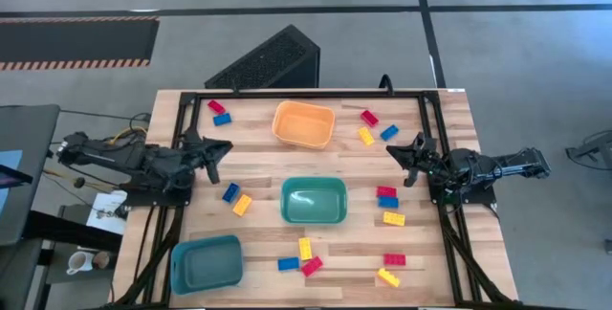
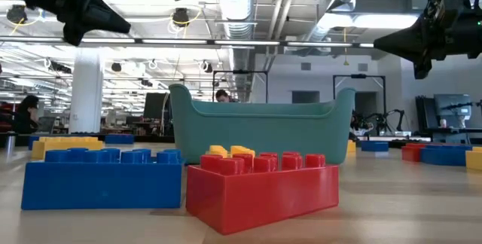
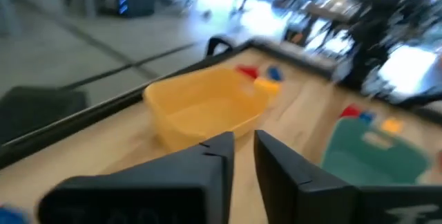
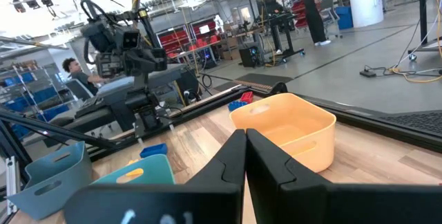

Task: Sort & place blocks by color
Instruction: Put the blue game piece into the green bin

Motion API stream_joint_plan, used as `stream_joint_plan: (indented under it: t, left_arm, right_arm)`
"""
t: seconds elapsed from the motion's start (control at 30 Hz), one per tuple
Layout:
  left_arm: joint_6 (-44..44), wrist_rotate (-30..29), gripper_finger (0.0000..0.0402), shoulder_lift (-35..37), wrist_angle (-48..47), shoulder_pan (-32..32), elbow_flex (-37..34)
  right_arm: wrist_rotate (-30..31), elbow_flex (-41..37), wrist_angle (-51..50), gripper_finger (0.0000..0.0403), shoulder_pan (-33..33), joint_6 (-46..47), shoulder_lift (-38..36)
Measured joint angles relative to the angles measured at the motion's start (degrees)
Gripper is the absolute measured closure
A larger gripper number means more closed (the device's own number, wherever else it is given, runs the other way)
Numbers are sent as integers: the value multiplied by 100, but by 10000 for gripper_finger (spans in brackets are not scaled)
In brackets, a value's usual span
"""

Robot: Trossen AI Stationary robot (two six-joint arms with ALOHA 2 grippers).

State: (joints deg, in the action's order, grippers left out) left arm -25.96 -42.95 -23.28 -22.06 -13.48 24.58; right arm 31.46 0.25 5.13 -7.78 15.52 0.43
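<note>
Right arm is sitting idle at the bench (image 1: 258, 119) edge, left arm is moving; both are holding nothing. Left pincer (image 1: 218, 149) is hovering over the left side; in its wrist view the fingers (image 3: 219, 156) are showing a narrow gap, nothing between them, so I can't tell if it's fully clenched or slightly released. Right pincer (image 1: 405, 154) is hovering over the right side, fingers (image 4: 233, 160) pressed together, clenched on nothing.

Blocks are all lying loose on the bench, none in any bin:
- red block (image 1: 216, 107) and blue block (image 1: 223, 119) lying near the far left corner
- blue block (image 1: 230, 192) and yellow block (image 1: 242, 205) lying just beside each other, left of the teal bin (image 1: 314, 201)
- red, yellow and blue blocks (image 1: 366, 136) lying in a group to the right of the orange bin (image 1: 304, 123)
- red block beside blue (image 1: 386, 196), touching, with a yellow block (image 1: 393, 219) near them, right of the teal bin
- yellow block (image 1: 305, 248), blue block (image 1: 288, 263) and red block (image 1: 311, 267) clustering at the near edge, below the teal bin
- red block (image 1: 394, 259) and yellow block (image 1: 388, 277) lying near the right front corner

Orange bin is sitting at the far middle, teal bin in the centre, blue bin (image 1: 206, 263) at the near left corner. All three are looking empty from above.

Low view is showing a blue block (image 2: 102, 176) and a red block (image 2: 262, 187) close to the camera, just beside each other, with the teal bin behind them
</note>
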Motion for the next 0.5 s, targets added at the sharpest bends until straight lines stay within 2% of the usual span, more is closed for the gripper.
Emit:
stream_joint_plan:
  t: [0.13, 0.33, 0.5]
  left_arm:
    - [-388, 113, 312, -1098, -958, 280, 682]
    - [-1194, 1124, 234, -2566, -2274, 678, 1631]
    - [-1648, 1986, 175, -3336, -2691, 691, 1845]
  right_arm:
    - [1, 2, 0, 368, -1, -1, -2]
    - [0, 1, 0, 368, 1, -1, -2]
    - [-1, 1, 0, 368, 0, -1, 0]
